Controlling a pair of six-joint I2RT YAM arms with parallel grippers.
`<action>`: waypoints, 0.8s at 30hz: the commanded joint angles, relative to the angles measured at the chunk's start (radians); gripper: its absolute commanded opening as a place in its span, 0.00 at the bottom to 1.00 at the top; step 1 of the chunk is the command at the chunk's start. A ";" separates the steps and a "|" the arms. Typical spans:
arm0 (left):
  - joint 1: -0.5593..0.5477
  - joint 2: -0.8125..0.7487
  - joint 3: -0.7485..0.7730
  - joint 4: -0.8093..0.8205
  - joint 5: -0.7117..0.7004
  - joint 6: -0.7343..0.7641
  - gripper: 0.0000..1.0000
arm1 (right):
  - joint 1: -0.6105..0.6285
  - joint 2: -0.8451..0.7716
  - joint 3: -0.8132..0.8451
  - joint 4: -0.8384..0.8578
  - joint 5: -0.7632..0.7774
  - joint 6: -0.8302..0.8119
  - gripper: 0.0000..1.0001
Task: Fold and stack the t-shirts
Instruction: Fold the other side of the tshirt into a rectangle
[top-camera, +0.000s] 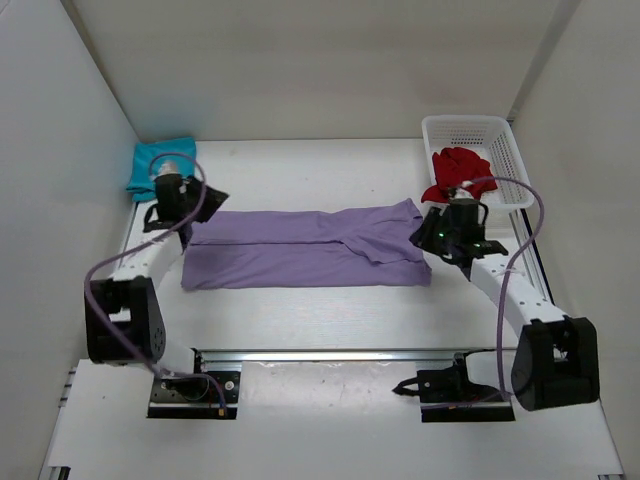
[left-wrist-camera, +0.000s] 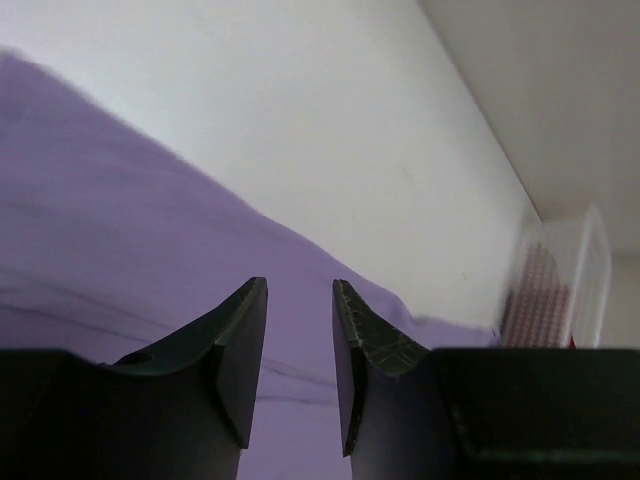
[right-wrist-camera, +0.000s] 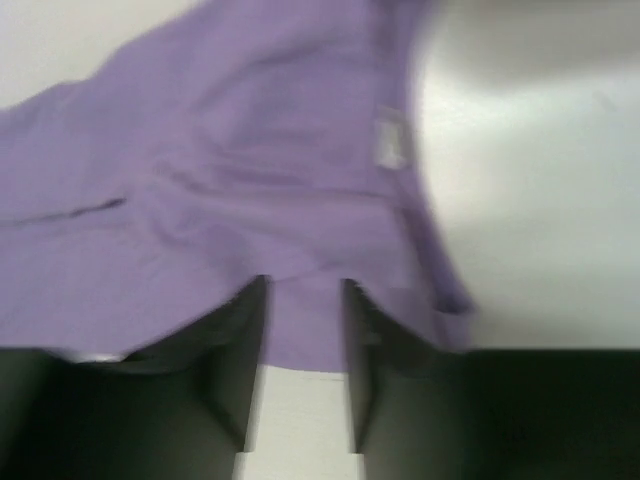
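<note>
The lavender t-shirt (top-camera: 305, 250) lies on the counter (top-camera: 300, 315) with its long axis left-to-right, left jaws at its left end, right jaws at its right, both slightly spread, pinching nothing.

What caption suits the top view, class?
Left claw and right claw flank a purple shirt; teal shirt far left, red shirt draped over basket.

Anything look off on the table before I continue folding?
The red t-shirt hangs crumpled over the near rim of the white basket, half spilling out. The purple t-shirt lies flat; the teal t-shirt sits folded in the far-left corner.
</note>
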 joint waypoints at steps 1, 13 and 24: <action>-0.239 -0.163 -0.024 0.054 -0.067 0.040 0.43 | 0.184 -0.041 0.112 -0.029 0.208 -0.109 0.26; -0.610 -0.410 -0.516 0.267 -0.078 -0.020 0.40 | 0.436 0.350 0.264 -0.020 0.055 -0.280 0.05; -0.524 -0.520 -0.611 0.283 -0.033 -0.017 0.41 | 0.405 0.472 0.349 -0.009 0.089 -0.295 0.20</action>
